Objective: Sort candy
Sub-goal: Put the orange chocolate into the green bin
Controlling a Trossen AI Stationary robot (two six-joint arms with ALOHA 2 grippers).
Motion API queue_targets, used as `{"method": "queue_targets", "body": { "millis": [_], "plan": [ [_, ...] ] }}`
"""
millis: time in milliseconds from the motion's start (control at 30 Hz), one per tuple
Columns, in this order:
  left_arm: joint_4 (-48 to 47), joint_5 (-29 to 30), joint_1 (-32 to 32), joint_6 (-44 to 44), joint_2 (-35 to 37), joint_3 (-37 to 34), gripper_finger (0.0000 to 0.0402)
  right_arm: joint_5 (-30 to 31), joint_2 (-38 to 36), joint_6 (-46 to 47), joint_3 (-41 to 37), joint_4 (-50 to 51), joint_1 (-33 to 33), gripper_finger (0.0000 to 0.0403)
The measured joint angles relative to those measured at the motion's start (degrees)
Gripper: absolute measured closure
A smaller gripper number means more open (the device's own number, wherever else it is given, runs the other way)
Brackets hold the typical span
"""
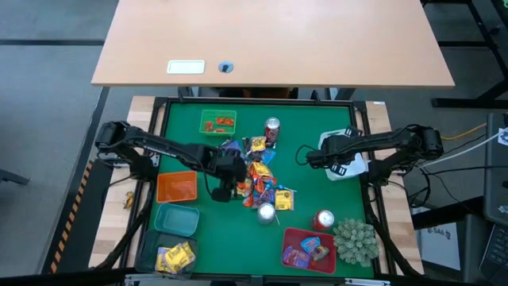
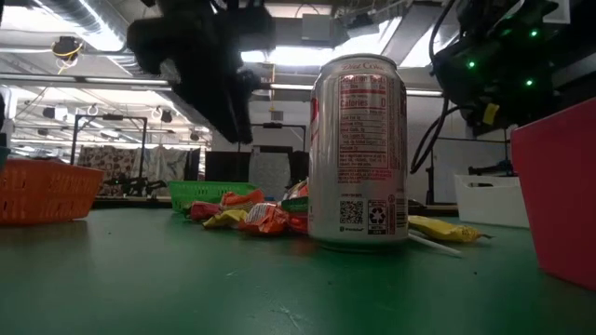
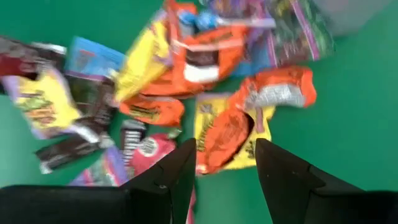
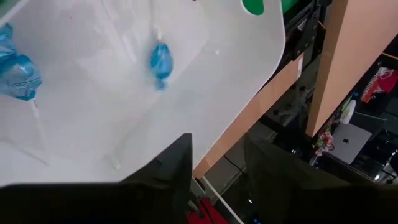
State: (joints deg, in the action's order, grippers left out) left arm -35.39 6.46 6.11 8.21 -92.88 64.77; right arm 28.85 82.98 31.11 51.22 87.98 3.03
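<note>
Two arms reach over the green mat point(image 1: 302, 199), the left from its side toward the middle, the right from its side toward a white tray point(image 1: 355, 164) at the mat's right edge. The left gripper point(image 3: 225, 163) hangs just above the candy pile point(image 1: 258, 175) in the mat's centre, fingers spread apart and empty, an orange packet point(image 3: 227, 134) lying on a yellow one between them. The right gripper point(image 4: 216, 163) sits over the white tray, fingers parted with nothing between them; two blue sweets point(image 4: 160, 62) lie in the tray below it.

Bins ring the pile: a red bin point(image 1: 309, 249) at the front right holding mixed packets, an orange bin point(image 1: 176, 187) on the left, a teal bin point(image 1: 176, 218) below it, a dark bin with yellow candy point(image 1: 176, 256) at the front left, and a green bin point(image 1: 217, 121) at the back with orange-red sweets. Three cans stand around the pile: one point(image 1: 272, 129) behind it, one point(image 1: 266, 213) in front, one point(image 1: 323, 220) nearer the spiky plant point(image 1: 355, 241).
</note>
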Motion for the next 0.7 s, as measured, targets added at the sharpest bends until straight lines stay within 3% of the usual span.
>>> {"method": "queue_targets", "body": {
  "millis": [700],
  "plan": [
    [1.76, 1.92, -1.66, 6.07, -12.59, 0.04, 0.0249, -0.01, 0.00, 0.00, 0.02, -2.85, 0.00, 0.0242]
  ]
}}
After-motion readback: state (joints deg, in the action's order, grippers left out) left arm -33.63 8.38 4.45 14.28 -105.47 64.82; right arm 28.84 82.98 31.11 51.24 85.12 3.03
